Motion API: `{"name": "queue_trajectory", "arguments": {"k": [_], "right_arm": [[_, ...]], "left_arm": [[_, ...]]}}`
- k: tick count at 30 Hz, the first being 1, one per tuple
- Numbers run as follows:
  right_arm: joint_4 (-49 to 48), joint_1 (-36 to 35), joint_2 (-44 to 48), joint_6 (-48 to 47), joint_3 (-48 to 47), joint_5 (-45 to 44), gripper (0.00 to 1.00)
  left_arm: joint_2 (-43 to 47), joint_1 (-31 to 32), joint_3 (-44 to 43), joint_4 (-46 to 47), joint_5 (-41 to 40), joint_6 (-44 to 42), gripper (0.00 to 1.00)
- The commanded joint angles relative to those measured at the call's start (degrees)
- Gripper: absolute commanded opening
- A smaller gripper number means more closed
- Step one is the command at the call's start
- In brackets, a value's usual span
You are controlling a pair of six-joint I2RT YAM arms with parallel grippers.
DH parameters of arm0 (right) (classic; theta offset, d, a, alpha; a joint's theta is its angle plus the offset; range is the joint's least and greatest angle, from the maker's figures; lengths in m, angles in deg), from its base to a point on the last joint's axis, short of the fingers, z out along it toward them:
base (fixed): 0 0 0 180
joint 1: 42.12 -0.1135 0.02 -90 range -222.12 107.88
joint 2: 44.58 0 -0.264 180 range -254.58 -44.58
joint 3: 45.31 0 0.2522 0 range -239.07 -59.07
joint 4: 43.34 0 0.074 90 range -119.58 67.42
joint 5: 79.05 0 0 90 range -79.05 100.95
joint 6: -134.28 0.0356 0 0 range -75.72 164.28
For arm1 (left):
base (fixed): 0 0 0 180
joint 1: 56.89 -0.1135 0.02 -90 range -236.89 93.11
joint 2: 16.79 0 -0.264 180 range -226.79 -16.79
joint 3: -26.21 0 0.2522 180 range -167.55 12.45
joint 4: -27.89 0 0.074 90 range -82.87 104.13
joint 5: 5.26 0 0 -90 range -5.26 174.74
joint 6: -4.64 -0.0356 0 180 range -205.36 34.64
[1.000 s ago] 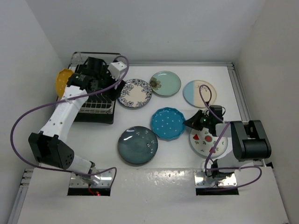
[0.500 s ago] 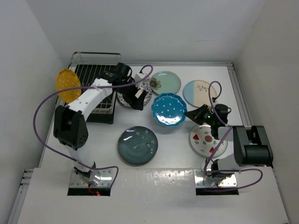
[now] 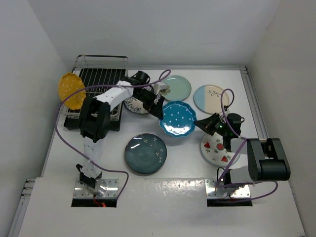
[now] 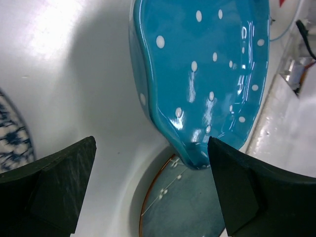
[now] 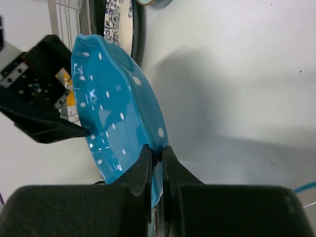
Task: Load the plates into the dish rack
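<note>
White walls box in a white bench [image 3: 187, 165]. The dish rack [image 3: 98, 98] sits at its far-left corner w/ the yellow plate [image 3: 72, 90] standing on edge at the rack's left end. A sec ago the left end effector [image 3: 159, 106] was at the rack's right edge by the floral plate; now it's swung out to mid-bench, jaws spread fully wide and empty, aimed at the rim of the dotted blue plate [image 3: 177, 118] but not touching it. That plate lay flat near bench centre a sec ago. Now the right end effector [image 3: 202, 124] is clamped on its right rim and holds it tilted off the surface, shifted toward the far edge. Reads as one plate loaded, 2nd mid-handover, right to left. Next prob. needs the left jaws closed on the rim before the right lets go, else it drops near the dark teal plate [image 3: 145, 153]. Still flat: floral plate [image 3: 134, 102] partly under the left arm, mint plate [image 3: 178, 88] and blue-and-cream plate [image 3: 211, 98] by the far edge, watermelon plate [image 3: 215, 152] toward the near-right corner.
</note>
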Motion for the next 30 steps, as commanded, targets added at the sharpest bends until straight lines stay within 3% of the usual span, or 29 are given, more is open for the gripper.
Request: {"name": "queue_trajectory", "arguments": {"k": [1,4,5,8,10,15,18,20,21,25,26,29,30], "right_arm": [[-10.54,-0.66,2.68,3.25,-0.53,4.46,0.0],[-11.32,-1.27,2.59,3.25,-0.62,4.37,0.0],[-11.59,-1.28,2.59,3.25,-0.62,4.28,0.0],[-12.73,-1.28,2.07,3.77,-0.88,4.37,0.0],[-13.35,-2.84,1.54,4.12,-0.97,4.46,0.0],[-13.18,-3.3,1.01,3.69,-1.23,4.37,0.0],[-11.25,-3.74,1.1,3.07,-2.37,4.28,0.0],[-7.4,-3.91,1.36,2.28,-3.51,4.55,0.07],[-4.94,-3.65,1.54,1.06,-4.47,4.72,0.2],[4.72,-3.74,3.98,-3.07,-9.3,4.64,0.55],[4.75,-3.74,4.0,-3.08,-9.32,4.29,0.56],[13.95,-4.0,6.54,-8.51,-11.51,1.92,0.57],[14.94,-3.91,7.07,-9.75,-11.6,1.65,0.57]], "left_arm": [[-0.91,1.23,-2.35,0.34,9.22,0.69,0.99],[-0.91,2.81,-2.35,0.34,11.87,0.17,0.9],[-1.6,2.82,-2.35,0.34,11.87,0.17,0.78],[-2.14,3.43,-2.35,0.34,12.48,0.17,0.6],[-2.14,3.43,-2.35,0.34,12.49,0.17,0.37],[0.32,2.82,-2.88,0.34,11.35,0.77,0.0],[3.13,0.89,-4.2,-0.19,8.19,2.44,0.0],[4.97,-1.3,-6.65,-0.19,7.22,4.2,0.0],[6.03,-2.18,-7.7,-0.19,5.13,4.82,0.0],[12.96,-8.15,-18.57,-1.68,-3.83,6.05,0.0],[14.29,-9.39,-20.35,-1.68,-3.86,6.66,0.0],[20.07,-12.73,-25.01,-1.68,-17.17,5.89,0.0],[21.49,-12.74,-25.55,-1.68,-27.66,5.01,0.0]]}}
